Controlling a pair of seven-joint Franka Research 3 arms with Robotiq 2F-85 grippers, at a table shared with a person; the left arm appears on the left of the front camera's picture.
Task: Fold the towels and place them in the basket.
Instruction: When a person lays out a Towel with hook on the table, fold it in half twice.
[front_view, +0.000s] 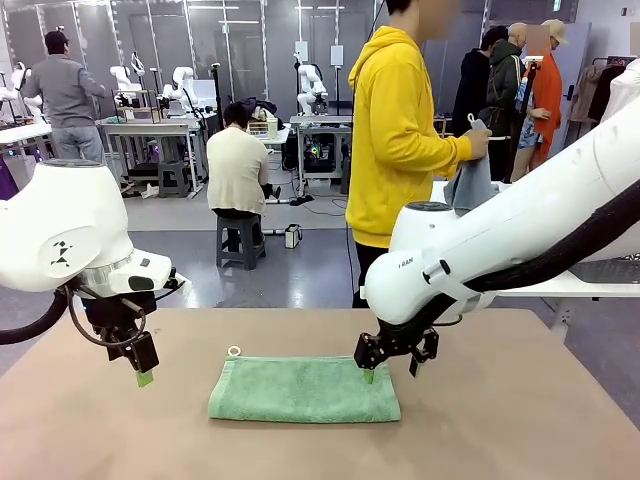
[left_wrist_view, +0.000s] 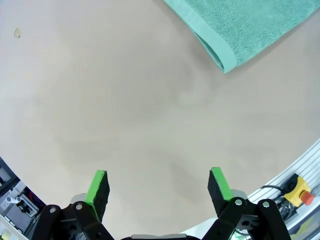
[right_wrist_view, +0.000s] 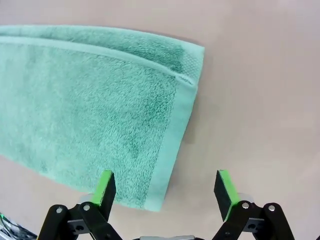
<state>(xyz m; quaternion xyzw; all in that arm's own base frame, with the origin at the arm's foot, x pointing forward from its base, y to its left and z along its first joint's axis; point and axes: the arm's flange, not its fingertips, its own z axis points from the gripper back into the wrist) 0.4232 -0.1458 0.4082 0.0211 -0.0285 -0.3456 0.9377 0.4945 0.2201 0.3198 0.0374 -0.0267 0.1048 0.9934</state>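
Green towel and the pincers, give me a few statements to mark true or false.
1. The left pincer and the right pincer are both open. True.
2. The towel lies folded on the table. True.
3. The left pincer touches the towel. False: it is off the towel's left end, apart from it.
4. The towel's white loop is at its right end. False: it is at the far left corner.
5. The person's hands are empty. False: a hand holds a greyish cloth.

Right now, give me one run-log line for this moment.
green towel: folded, flat on table | left gripper: open, empty | right gripper: open, at towel's right end
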